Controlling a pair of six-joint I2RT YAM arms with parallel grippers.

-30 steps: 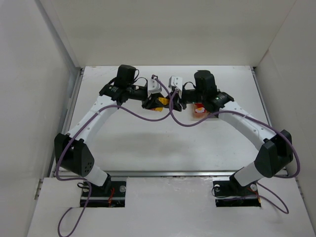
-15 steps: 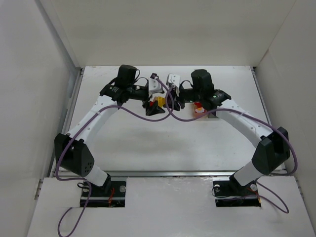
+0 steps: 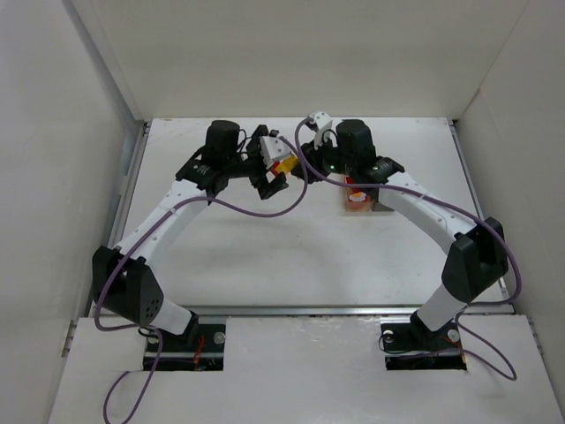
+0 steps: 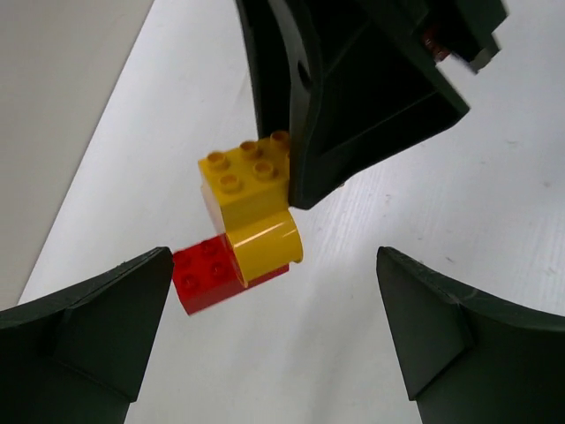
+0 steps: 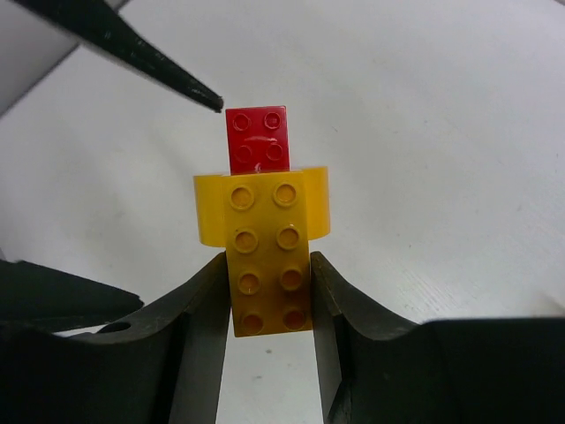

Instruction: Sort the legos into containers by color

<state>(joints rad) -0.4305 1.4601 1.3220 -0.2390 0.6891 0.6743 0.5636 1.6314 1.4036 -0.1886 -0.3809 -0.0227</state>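
While right gripper (image 5: 267,287) pinches the long yellow plastic brick (image 5: 267,221) by its smooth sides, above the table (image 3: 265,256), a red plastic brick (image 5: 257,140) sits stuck on at its far end. Left gripper (image 4: 272,291) gapes wide, empty. Light, rigid, slick: I'd take red by its flat sides.

Left end effector (image 4: 272,265) has opened wide (it was clamped), letting the legos (image 4: 252,208) go.
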